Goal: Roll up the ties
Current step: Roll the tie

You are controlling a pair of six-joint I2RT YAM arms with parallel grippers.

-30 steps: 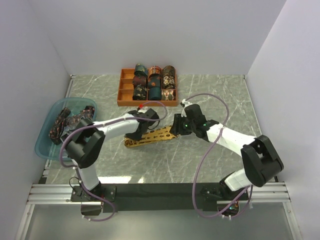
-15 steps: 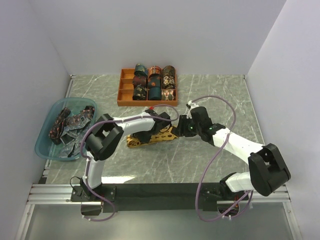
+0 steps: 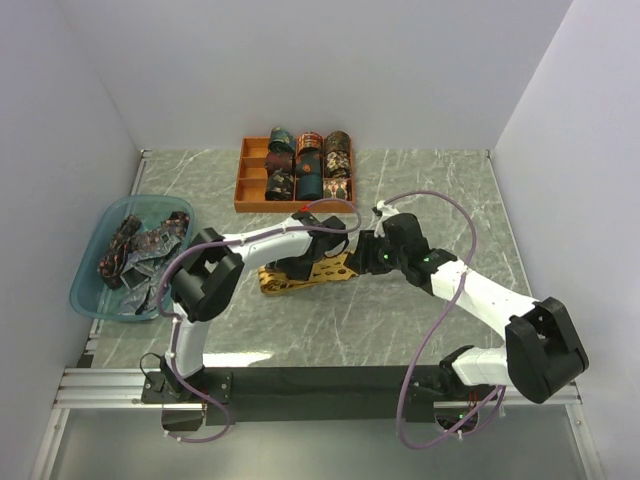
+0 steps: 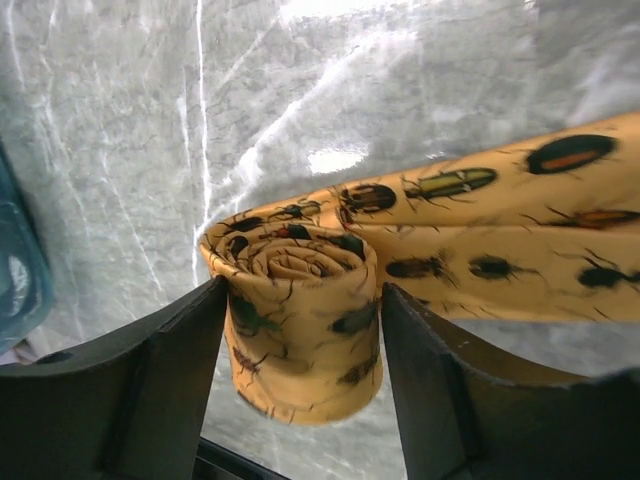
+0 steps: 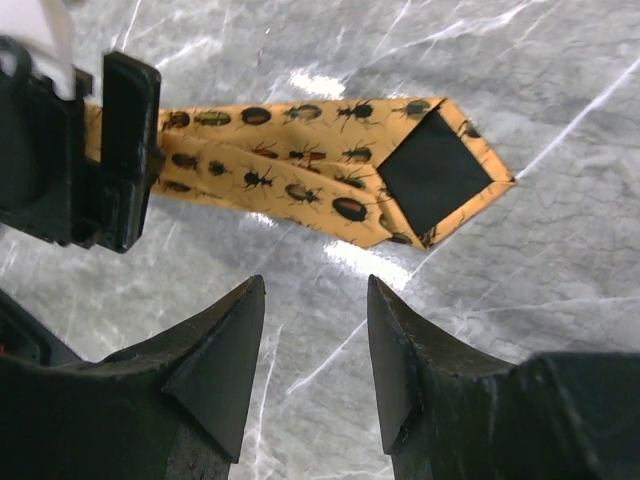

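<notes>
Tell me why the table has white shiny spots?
Left wrist view: glare makes white patches on the table; the near jaws look dark and soft. Right wrist view: smaller shiny spots beside the yellow tie. Top view: a bright glare patch by the table's front edge, fairly sharp.

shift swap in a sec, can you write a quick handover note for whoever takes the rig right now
Left gripper: jaws flank the rolled end of the mustard tie; grip unclear.
Right gripper: open, empty, above the table by the tie's wide end.
Done: several rolled ties sit in the orange tray; this one partly rolled.
To do: finish this roll, tray it, then roll the loose ties in the blue basin.
</notes>
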